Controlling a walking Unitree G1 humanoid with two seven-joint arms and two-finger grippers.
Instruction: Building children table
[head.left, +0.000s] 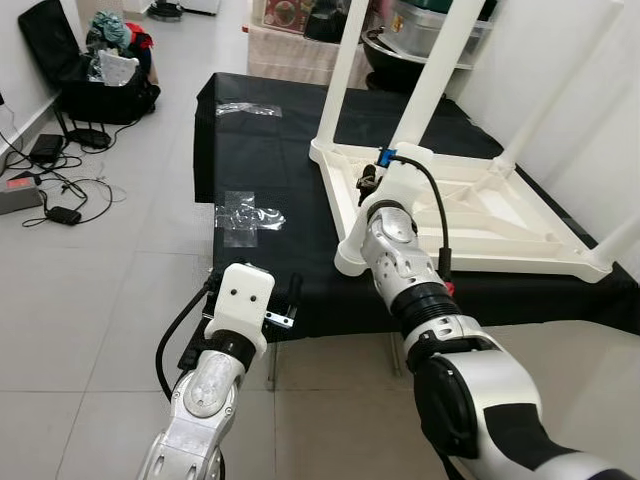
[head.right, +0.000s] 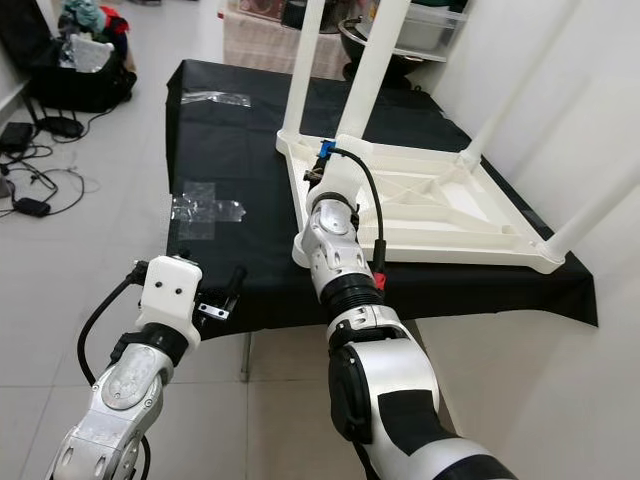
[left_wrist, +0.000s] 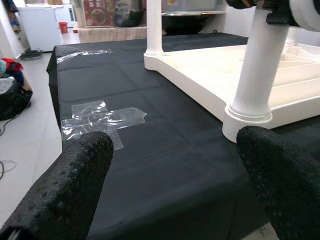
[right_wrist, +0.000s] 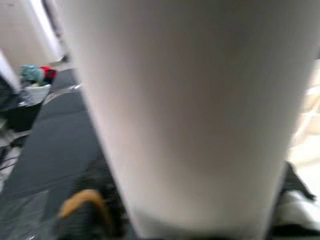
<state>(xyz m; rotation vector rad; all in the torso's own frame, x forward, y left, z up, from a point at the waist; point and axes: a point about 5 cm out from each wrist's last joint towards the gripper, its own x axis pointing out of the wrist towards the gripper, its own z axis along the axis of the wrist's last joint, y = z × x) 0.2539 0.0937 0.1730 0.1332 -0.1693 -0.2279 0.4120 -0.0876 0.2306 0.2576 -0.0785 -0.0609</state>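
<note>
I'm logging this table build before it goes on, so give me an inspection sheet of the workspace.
Surface: low platform under a black cloth.
Job's things: white table upside down, legs up.
Clutter: clear tape patches on the cloth.
Grippers: right gripper at the near corner leg, jaws hidden; left gripper open at the cloth's near edge.
Cables: chargers and cords on the floor.
Surroundings: tiled floor, open black bag.

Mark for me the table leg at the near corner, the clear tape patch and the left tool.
table leg (left_wrist: 256, 65), left wrist view, mid-shaft.
clear tape patch (head.left: 245, 215), left eye view, its centre.
left tool (left_wrist: 172, 175), left wrist view, midway between fingertips.
</note>
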